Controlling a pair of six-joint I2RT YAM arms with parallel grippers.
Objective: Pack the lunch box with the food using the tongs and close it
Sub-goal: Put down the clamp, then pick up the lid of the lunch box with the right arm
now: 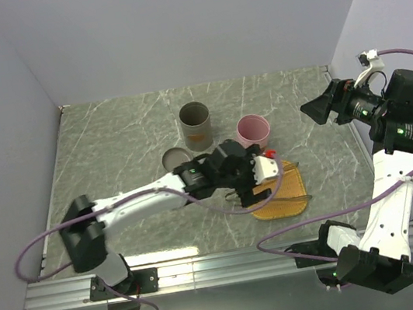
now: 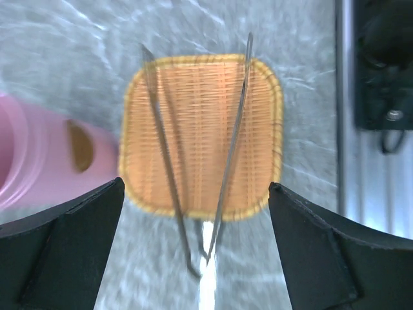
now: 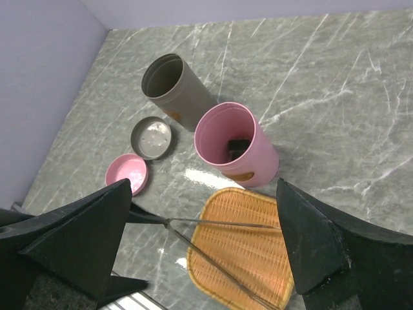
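Fig. — Left wrist view. The tongs (image 2: 228, 148) lie on the orange woven tray (image 2: 200, 90). Their long axis runs straight away from my left tool (image 2: 195, 194), the joined end overhangs the tray's near edge between the tool's fingers, and the tips splay toward the far edge. The left tool is spread wide and holds nothing. My right tool (image 3: 203, 187), equally wide and empty, hangs well apart beyond the tray's right side. I judge the left arm nearer for the pickup.
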